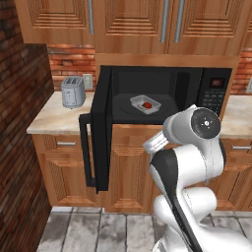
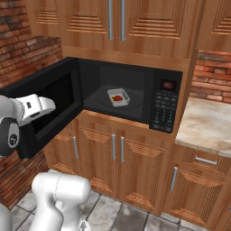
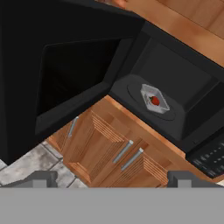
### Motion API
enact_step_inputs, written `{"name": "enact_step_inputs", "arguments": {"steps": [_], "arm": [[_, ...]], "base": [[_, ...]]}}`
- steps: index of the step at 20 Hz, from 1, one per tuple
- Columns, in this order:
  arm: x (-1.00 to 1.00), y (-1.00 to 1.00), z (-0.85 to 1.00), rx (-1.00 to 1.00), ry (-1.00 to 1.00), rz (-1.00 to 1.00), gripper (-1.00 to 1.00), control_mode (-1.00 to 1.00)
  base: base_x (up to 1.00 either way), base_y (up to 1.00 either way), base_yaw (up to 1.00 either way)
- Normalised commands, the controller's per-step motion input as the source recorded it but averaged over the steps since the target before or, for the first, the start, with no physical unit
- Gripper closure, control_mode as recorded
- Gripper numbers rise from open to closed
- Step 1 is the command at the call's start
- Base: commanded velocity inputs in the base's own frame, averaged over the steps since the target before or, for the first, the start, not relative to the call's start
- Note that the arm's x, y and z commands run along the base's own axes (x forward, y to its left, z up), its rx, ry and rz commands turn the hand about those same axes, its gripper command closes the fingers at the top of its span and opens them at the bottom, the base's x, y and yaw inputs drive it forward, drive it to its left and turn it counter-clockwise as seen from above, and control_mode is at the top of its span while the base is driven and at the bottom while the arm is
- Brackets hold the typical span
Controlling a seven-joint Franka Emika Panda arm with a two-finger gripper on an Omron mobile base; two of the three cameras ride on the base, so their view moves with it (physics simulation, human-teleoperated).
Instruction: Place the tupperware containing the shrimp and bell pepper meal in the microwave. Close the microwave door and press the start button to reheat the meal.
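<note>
Gripper (image 3: 111, 178): we record its jaws spread wide, holding and touching nothing, hanging before the open microwave (image 1: 197, 83). Left to right we list the microwave door (image 1: 101, 128) swung fully out on its left hinge with its long bar handle (image 1: 85, 150) at the edge, then the tupperware (image 1: 145, 104). It is a shallow translucent tray on the turntable inside the cavity, and we note in it a red pepper piece (image 3: 155, 101); shrimp too small to tell.

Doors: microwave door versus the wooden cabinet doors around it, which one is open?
The microwave door, the glossy black panel swung out to the left with its bar handle. The wooden cabinet doors sit flush and closed. The tupperware already sits inside the microwave.
</note>
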Motion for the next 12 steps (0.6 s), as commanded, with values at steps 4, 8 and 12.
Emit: {"name": "enact_step_inputs", "arguments": {"steps": [4,8,12], "arm": [[-0.93,0.67,0.46,-0.15,0.0,0.12,-1.0,-1.0],[-0.71,0.78,0.47,-0.17,0.0,0.09,-1.0,-1.0],[-0.34,0.85,0.12,-0.2,0.0,0.03,-1.0,-1.0]], "base": [[0.0,0.0,0.0],[0.0,0.0,0.0],[0.0,0.0,0.0]]}}
